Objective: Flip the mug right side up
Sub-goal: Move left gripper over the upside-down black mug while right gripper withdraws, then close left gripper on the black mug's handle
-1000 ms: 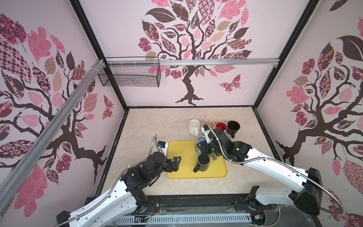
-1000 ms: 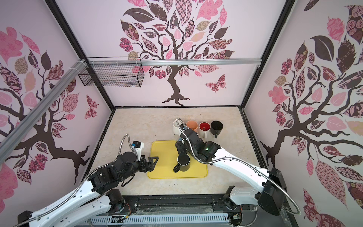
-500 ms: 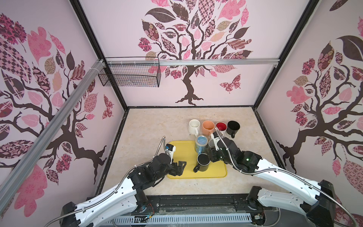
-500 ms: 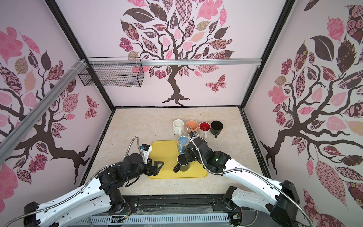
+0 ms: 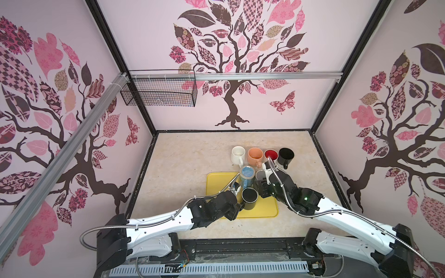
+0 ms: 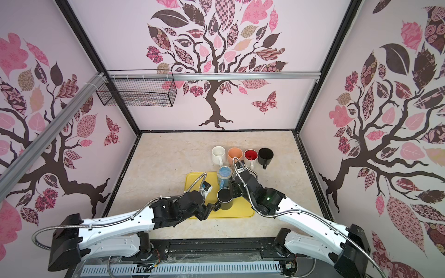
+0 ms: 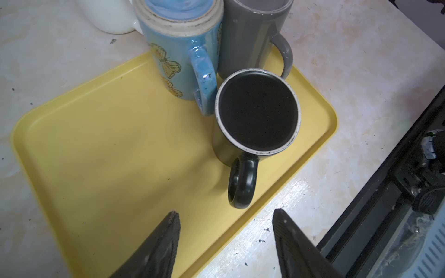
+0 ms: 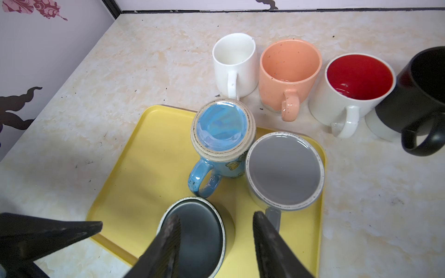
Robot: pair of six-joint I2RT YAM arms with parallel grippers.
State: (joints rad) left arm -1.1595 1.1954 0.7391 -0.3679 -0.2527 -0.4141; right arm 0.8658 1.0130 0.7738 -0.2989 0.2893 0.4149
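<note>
- The black mug [image 7: 257, 110] stood base up on the yellow tray [image 7: 96, 144]. It was just beside the blue mug [image 8: 221, 125] and the grey mug [image 8: 284, 168], which were also inverted.
- Its handle pointed toward the left tool [image 7: 225, 211], which was spread with nothing between its jaws and sat just short of the handle loop.
- The right tool [image 8: 216, 215] was also spread and empty, poised above the black mug's base next to the grey mug.
- We judged the step in hand to be the approach for a grasp on the handle.
- To do it well, we would set the jaws on either side of the loop and pinch close to the mug's wall so the mug could not swing.
- We would then lift it clear of the tray rim before rolling the wrist over, because the blue mug's handle sat very close.
- The left arm lay low and stretched over the near edge of the surface [image 5: 187, 156].
- The right arm reached in from the right with its wrist pitched downward.
</note>
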